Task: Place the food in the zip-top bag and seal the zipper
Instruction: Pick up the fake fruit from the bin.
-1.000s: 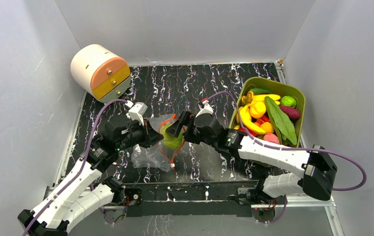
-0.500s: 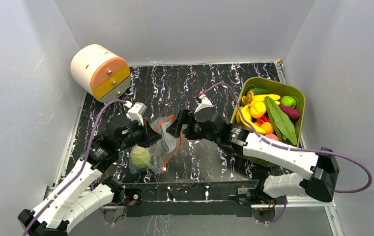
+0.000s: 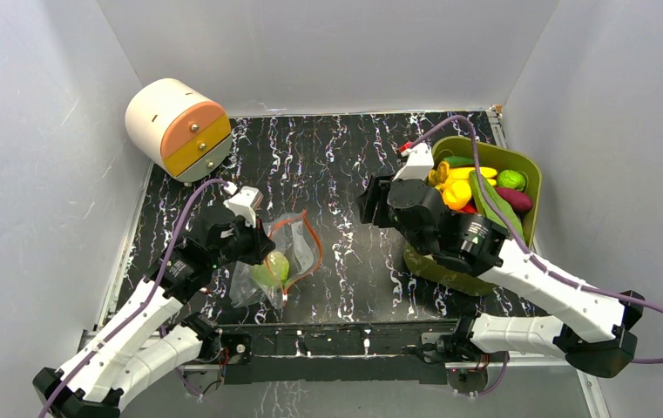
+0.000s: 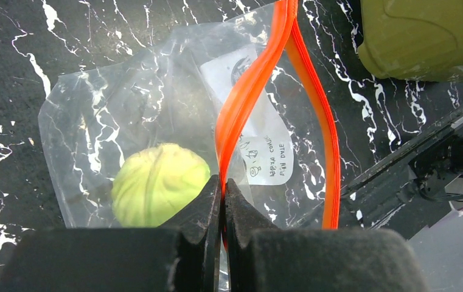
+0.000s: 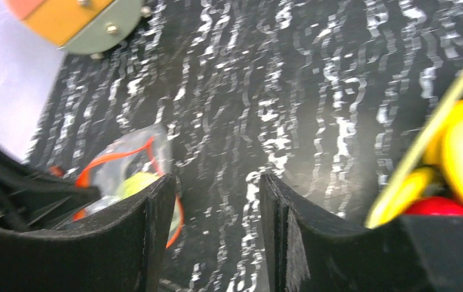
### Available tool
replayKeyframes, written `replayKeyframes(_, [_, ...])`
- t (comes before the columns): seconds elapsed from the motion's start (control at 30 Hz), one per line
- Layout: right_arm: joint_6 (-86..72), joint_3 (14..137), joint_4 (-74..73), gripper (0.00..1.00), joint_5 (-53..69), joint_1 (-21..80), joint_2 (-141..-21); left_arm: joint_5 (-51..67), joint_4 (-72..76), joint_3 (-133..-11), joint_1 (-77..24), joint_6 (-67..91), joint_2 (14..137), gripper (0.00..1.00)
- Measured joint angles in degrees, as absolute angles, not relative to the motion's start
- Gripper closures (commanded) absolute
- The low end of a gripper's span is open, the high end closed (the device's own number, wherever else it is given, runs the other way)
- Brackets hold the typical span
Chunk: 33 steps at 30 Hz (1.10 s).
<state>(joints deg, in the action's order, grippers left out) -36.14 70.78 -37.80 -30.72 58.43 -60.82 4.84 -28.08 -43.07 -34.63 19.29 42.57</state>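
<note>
The clear zip-top bag (image 3: 291, 252) lies on the black marbled table, its mouth gaping. My left gripper (image 3: 260, 246) is shut on the near side of the red-orange zipper (image 4: 250, 91); in the left wrist view the fingertips (image 4: 207, 201) pinch the strip. One green round food piece (image 4: 159, 191) rests inside the bag. My right gripper (image 3: 371, 202) hovers between the bag and the tub, open, with nothing between its fingers (image 5: 156, 207). More food (image 3: 454, 187), yellow, green, purple and red, fills the olive tub (image 3: 493, 148).
A white drum with orange and yellow drawers (image 3: 175, 126) stands at the back left corner. White walls close in the table on three sides. The tub's corner (image 4: 423, 36) shows beyond the bag in the left wrist view.
The green food left my right gripper and dropped into the bag. The right arm then pulled back to the right toward the tub, its jaws narrowing. The left gripper kept its hold.
</note>
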Motion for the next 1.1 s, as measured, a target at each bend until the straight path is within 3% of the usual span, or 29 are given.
replayKeyframes(0.2, [-31.46,72.75,-43.70,0.58,-39.72,55.86,-63.00,4.84,-28.32,-43.07,-34.63,17.52,41.87,1.00])
replayKeyframes(0.57, [-20.14,72.69,-42.54,0.60,-35.07,28.58,-66.72,4.86,-28.34,-43.07,-34.63,16.88,41.06,1.00])
replayKeyframes(1.1, [-11.75,72.55,-35.77,0.58,-11.35,4.16,-81.52,4.01,-28.34,-43.07,-34.63,16.88,38.72,1.00])
